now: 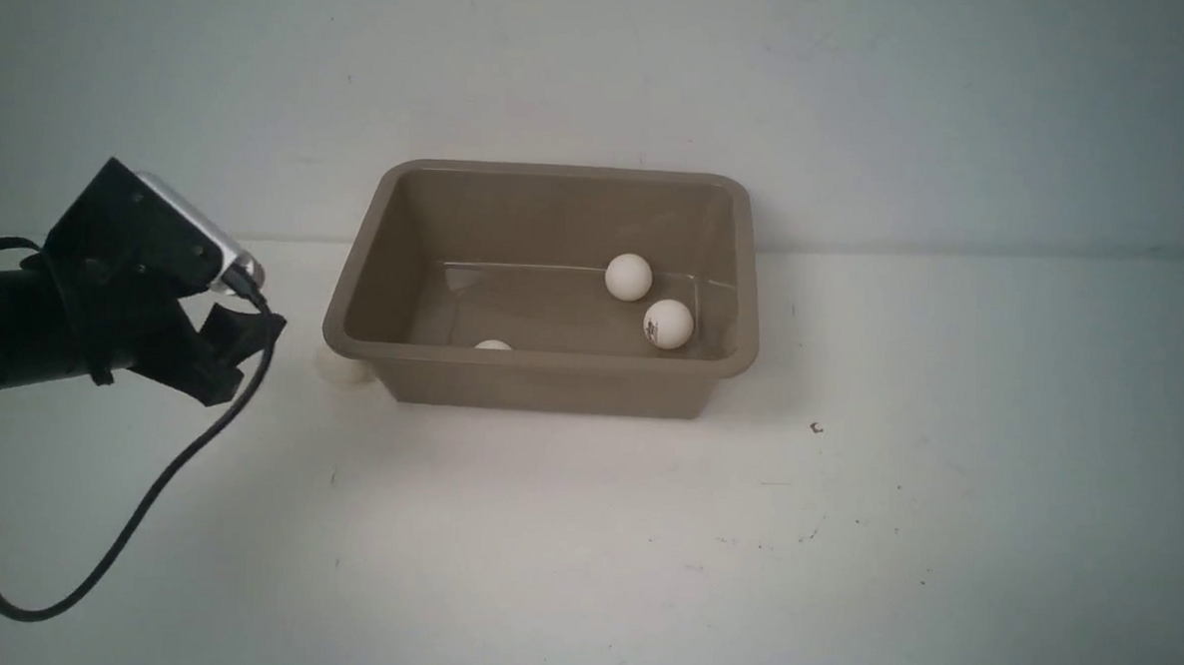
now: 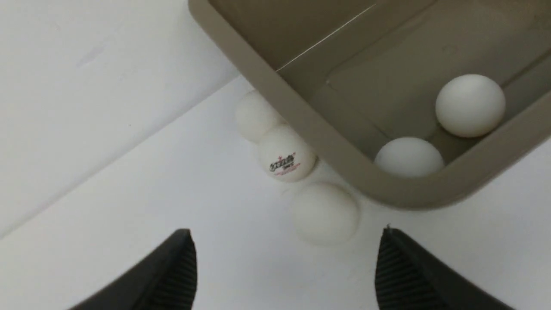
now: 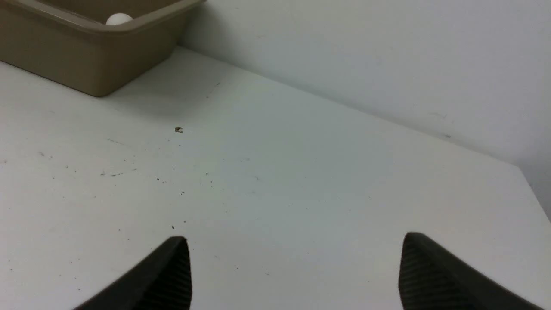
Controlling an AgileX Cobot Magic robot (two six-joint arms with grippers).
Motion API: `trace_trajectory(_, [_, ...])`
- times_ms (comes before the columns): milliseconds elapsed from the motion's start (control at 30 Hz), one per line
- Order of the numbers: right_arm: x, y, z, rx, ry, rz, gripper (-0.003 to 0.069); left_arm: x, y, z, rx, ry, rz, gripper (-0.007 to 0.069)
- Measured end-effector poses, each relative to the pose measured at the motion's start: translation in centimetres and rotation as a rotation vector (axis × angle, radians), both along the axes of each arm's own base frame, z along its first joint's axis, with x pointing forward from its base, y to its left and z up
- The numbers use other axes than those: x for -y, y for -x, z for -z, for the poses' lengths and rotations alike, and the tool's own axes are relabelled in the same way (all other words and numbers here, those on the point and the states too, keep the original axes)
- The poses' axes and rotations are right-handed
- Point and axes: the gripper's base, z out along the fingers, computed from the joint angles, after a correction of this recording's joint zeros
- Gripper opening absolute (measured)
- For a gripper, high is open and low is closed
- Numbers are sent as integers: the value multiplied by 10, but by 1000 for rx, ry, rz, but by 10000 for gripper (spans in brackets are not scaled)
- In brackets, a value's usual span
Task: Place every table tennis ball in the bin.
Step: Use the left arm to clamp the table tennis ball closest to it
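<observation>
The table tennis balls (image 1: 628,276) are white, two dark-printed; the bin (image 1: 550,386) is taupe.

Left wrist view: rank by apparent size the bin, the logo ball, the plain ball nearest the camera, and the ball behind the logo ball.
1. bin, cropped by the frame.
2. plain ball nearest the camera.
3. logo ball.
4. ball behind it, partly hidden.
Ball differences likely reflect camera nearness.

Bin (image 1: 550,386) on table (image 1: 843,543), four balls (image 1: 628,276) inside, three more balls (image 2: 285,155) outside along its left wall, perhaps touching
</observation>
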Motion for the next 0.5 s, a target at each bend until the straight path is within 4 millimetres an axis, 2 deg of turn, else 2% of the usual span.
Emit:
trace_trajectory(133, [0, 0, 0, 0, 0, 0, 589, -20, -4, 25, -22, -20, 29, 499])
trace_trajectory(200, [0, 0, 0, -1, 0, 0, 589, -24, -10, 38, -25, -15, 68, 499])
trace_trajectory(367, [0, 0, 0, -1, 0, 0, 589, -20, -33, 64, 7, 65, 200, 499])
trace_trajectory(500, [0, 0, 0, -1, 0, 0, 589, -19, -42, 72, 28, 118, 246, 499])
